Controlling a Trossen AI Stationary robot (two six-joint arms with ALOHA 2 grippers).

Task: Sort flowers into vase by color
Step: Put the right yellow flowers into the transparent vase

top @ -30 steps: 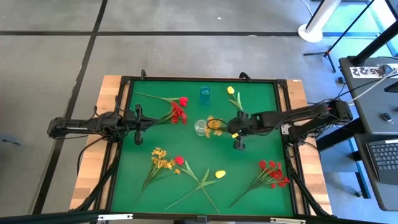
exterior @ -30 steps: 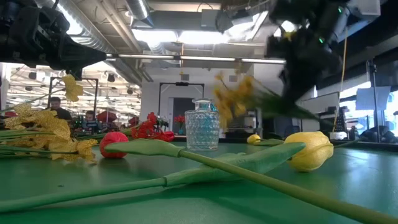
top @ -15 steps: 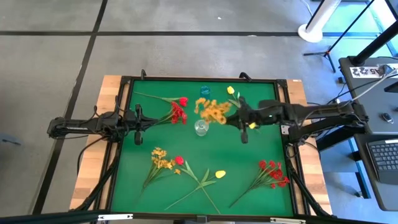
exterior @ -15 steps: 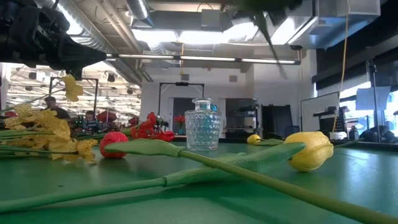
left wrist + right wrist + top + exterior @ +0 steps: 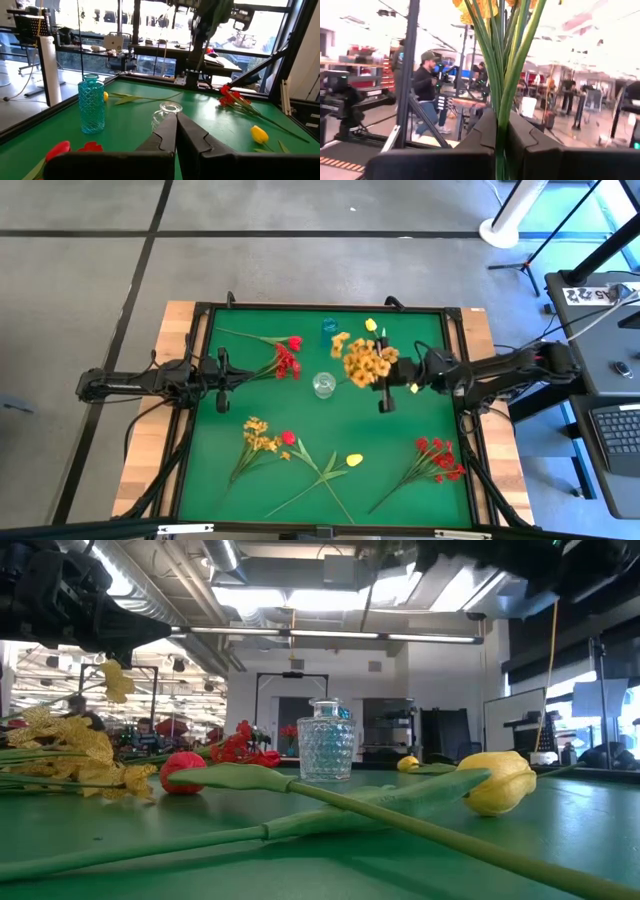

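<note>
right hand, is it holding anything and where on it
The right hand is shut on the yellow-orange flower sprig, gripping its bundled green stems below the blooms. The left hand is shut and holds nothing.

Grey floor (image 5: 90, 280) with dark seams; bright ceiling lights (image 5: 300, 598).

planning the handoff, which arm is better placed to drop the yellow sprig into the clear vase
Right. The right gripper already grips the yellow sprig beside the clear vase; the left gripper waits shut, farther off.
</note>
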